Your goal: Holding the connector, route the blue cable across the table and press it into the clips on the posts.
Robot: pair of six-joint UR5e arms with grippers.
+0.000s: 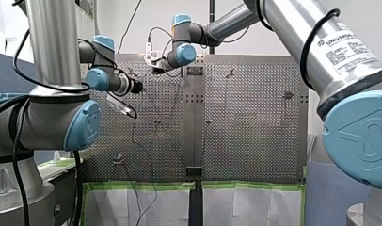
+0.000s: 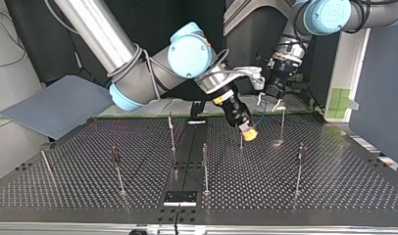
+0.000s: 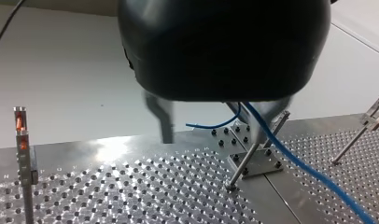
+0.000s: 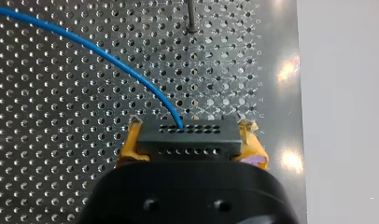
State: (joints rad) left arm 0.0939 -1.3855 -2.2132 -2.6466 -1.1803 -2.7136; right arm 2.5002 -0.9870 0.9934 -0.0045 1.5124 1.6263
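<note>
Right up against the lens in the right wrist view: black rectangular connector with rows of small holes, pinched from both sides by the yellow pads of my right gripper. Clamped snug, no gap showing. Thin blue cable coming out of the connector's upper face and curving away ahead over the perforated metal table. Slim metal post standing farther ahead, clear of the cable.

Over in the left wrist view, my left gripper with its metal fingers spread well apart and holding nothing. Same blue cable dropping down between them, right alongside one finger, can't tell if touching. Slanted steel post just behind the cable, plus an upright post with an orange-glowing clip off to one side.

From the top view, both grippers close together near the table edge on the arms' side. Right one tilted down low over the holes, left one hanging upright just beyond it, short stretch of cable strung between the two.
</note>
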